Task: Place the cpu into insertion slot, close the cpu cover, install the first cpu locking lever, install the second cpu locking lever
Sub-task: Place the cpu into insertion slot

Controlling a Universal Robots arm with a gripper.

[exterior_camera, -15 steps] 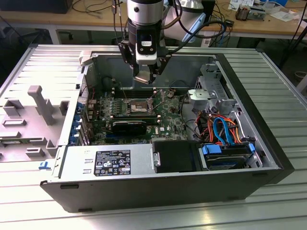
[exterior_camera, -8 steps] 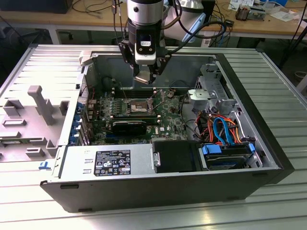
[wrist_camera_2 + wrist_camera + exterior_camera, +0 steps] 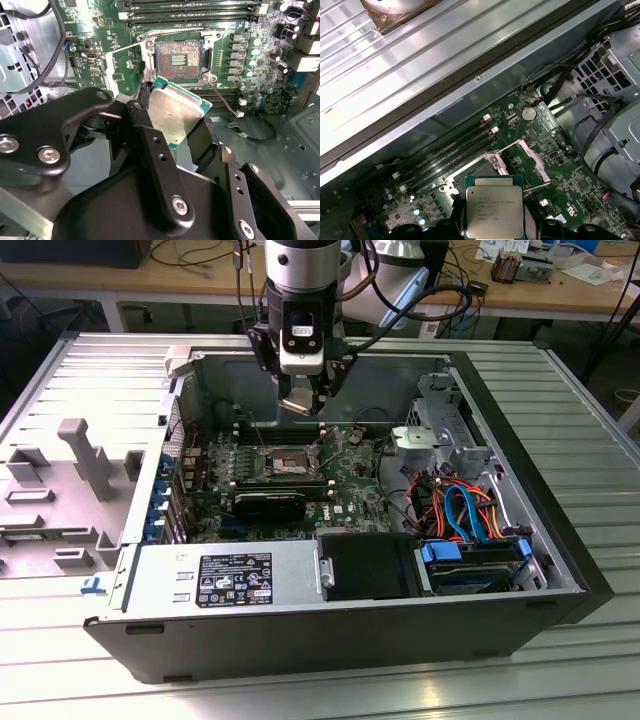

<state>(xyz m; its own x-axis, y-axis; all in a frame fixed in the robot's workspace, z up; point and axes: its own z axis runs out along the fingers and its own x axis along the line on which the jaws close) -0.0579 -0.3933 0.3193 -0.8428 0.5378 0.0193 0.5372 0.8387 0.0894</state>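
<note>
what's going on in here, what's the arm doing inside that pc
The arm's gripper is shut on the cpu, holding it by its edges inside the open computer case, above the motherboard. The insertion slot lies bare and uncovered near the chip, so the cpu is not seated yet.

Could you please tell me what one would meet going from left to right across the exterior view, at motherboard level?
grey plastic piece → blue card clips → insertion slot → orange and blue cables → dark right wall of the case
</note>
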